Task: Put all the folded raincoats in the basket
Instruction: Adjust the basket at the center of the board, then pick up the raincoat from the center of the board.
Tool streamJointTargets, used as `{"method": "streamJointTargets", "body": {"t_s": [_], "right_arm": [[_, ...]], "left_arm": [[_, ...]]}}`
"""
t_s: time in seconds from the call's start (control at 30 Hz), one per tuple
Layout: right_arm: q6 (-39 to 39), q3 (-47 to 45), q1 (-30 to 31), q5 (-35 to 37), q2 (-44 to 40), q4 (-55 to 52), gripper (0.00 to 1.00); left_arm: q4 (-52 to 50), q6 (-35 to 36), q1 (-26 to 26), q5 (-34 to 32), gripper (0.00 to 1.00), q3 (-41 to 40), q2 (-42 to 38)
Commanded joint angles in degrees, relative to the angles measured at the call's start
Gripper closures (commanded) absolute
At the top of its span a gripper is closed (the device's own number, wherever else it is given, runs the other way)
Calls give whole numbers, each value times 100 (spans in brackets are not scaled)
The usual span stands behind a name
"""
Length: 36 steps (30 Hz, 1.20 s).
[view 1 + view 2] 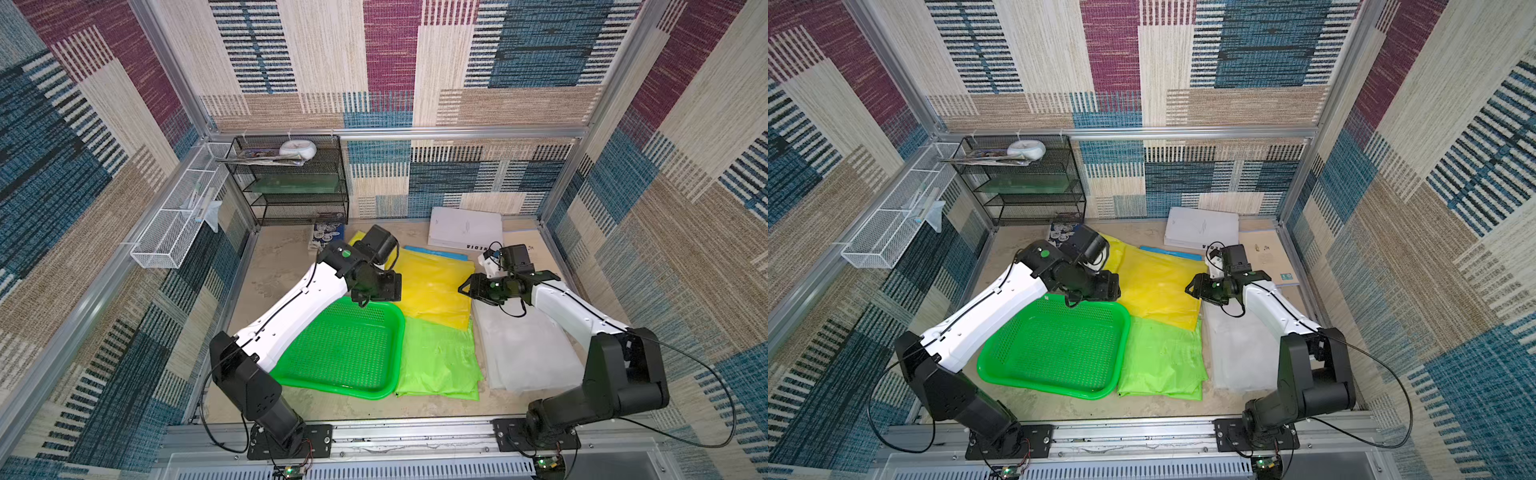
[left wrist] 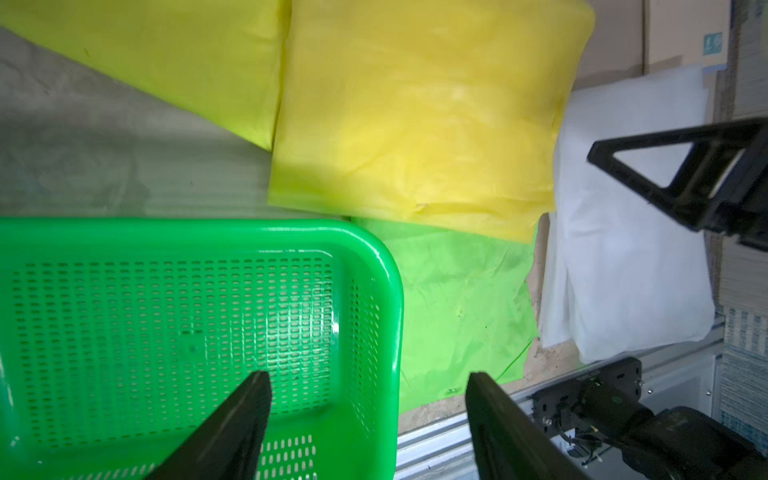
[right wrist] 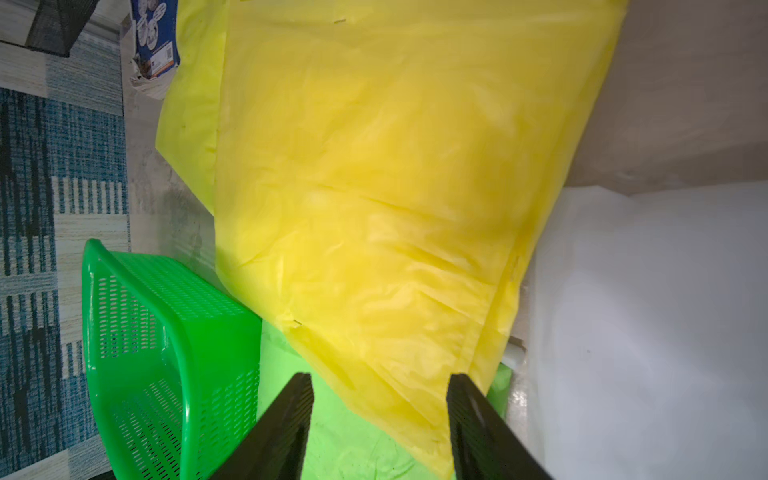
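table (image 1: 282, 266): you're working over a beige top filling the lower middle of both top views, and it's crowded.
yellow raincoat (image 1: 432, 286): lying folded at frame centre, just above the basket's upper right corner; its lower edge seems to be overlapping the lime raincoat.
basket (image 1: 345, 349): sitting empty at lower centre-left, its right rim touching the lime raincoat; nothing is in it yet.
white raincoat (image 1: 528, 353): lying right of centre, partly under your right arm.
lime raincoat (image 1: 436, 357): lying at lower centre, between the basket and the white raincoat.
left gripper (image 2: 368, 378): you're hovering it over the basket's upper right corner, fingers spread wide, gripping nothing.
right gripper (image 3: 380, 378): you're hovering it at the yellow raincoat's right edge, fingers partly apart, nothing between them.
risk, pick: three folded coats are lying here, so you're risking grabbing the wrong one.
risk, grip: you're likely facing thin, slick plastic; pinching only the top layer would be unfolding it.
risk, drag: pulling yellow could be shifting lime.
risk, drop: your left arm is covering the basket, so a carried coat could be snagging or draping over the rim.
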Motion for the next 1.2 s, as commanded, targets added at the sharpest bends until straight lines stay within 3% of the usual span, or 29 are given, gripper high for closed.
{"method": "streamJointTargets", "body": {"t_s": [0.0,0.27,0.5,0.77,1.03,1.17], "right_arm": [[187,24,-87,260,100,-36,43],[431,350,-251,123,769,275,44],[440,648,-402,-128,1477,416,49],[373,621,-400,-276,1643,506,52],[370,474,-396,-528,1734,726,63],[344,480,-394,-612,1769,780,74]], "left_arm": [[-57,1015,260,168,22,603,464],[-61,1306,975,851,26,1922,2213],[-57,1579,1129,869,27,2419,3011],[-34,1785,1248,890,28,2416,3392],[90,1830,1279,994,28,2325,3468],[195,1839,1304,1051,28,2211,3476]]}}
